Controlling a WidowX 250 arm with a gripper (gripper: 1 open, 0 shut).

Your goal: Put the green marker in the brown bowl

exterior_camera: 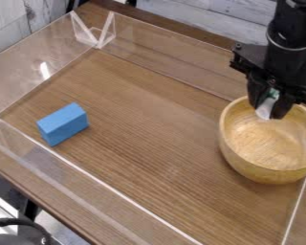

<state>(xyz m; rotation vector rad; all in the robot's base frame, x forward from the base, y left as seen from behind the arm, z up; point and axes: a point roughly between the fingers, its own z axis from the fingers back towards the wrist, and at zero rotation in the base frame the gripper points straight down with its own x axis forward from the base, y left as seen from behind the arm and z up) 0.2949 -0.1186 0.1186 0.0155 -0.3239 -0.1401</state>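
The brown bowl point(270, 144), round and of light wood, stands at the right side of the table. My black gripper point(271, 100) hangs pointing steeply down over the bowl's far rim. It is shut on the green marker point(264, 111), which stands nearly upright. Only the marker's white end shows below the fingers, just above the bowl's inside; the rest is hidden between them.
A blue rectangular block point(62, 123) lies at the left of the wooden table point(156, 115). Low clear plastic walls point(41, 72) ring the table, with a small clear stand point(95, 32) at the back left corner.
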